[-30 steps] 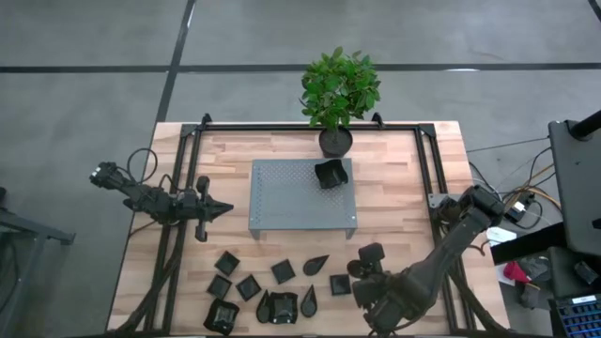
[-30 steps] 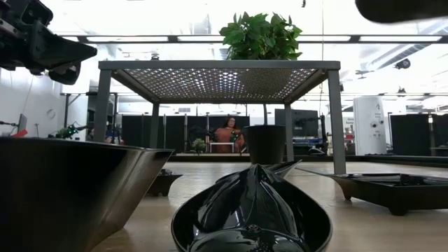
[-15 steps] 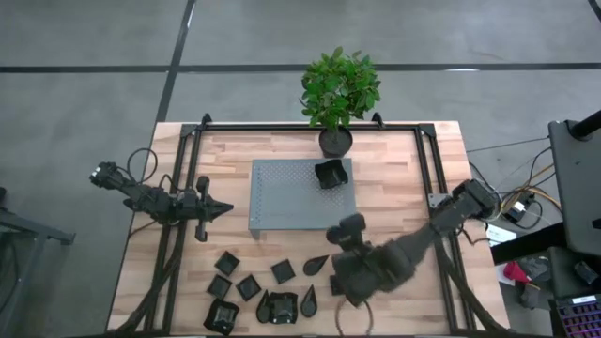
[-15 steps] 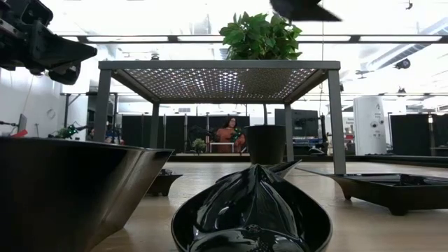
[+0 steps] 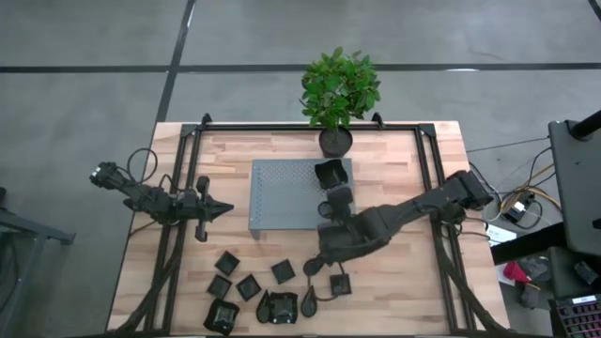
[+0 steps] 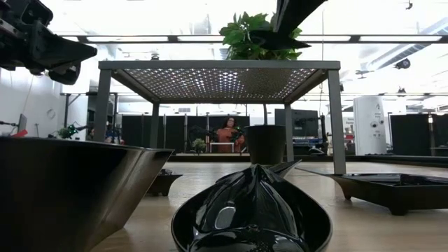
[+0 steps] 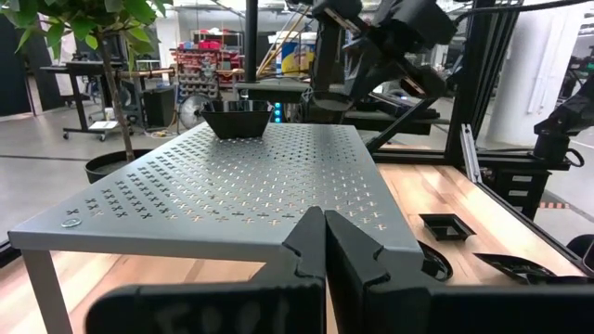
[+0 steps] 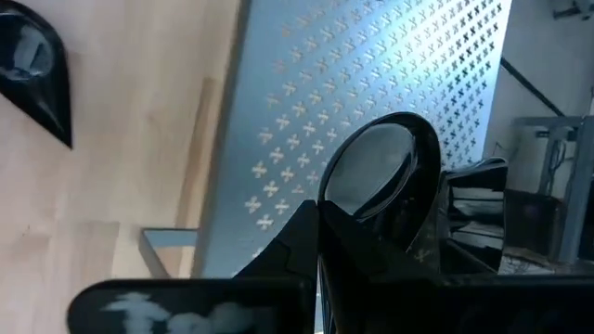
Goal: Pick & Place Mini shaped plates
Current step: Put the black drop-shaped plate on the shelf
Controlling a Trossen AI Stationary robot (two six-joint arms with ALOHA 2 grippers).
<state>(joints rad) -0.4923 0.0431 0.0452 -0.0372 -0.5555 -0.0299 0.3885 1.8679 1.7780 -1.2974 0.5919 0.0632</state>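
Note:
A grey perforated platform (image 5: 286, 197) stands mid-table, with one black square mini plate (image 5: 331, 174) resting on its far right corner. Several more black mini shaped plates (image 5: 282, 272) lie on the wood near the front edge. My right gripper (image 5: 333, 214) hangs over the platform's near right corner, shut on a rounded black plate (image 8: 380, 172). My left gripper (image 5: 223, 208) waits shut and level to the platform's left, with nothing in it. My right gripper pinches the rounded plate's rim (image 8: 342, 211) between its two fingers. The fingers slant down from the table's near right side. The plate is lifted clear above the platform and tilted, with its hollow side turned toward the wrist.
A potted plant (image 5: 338, 89) stands at the far edge, just behind the platform. Black frame rails (image 5: 424, 160) run along both sides of the table. In the low view, a person (image 6: 227, 134) sits far off in the room behind.
My right gripper has swung from the table's near right corner toward the platform, rising a little and turning, and has stayed shut on the rounded plate. The plate is now over the platform's near right corner.

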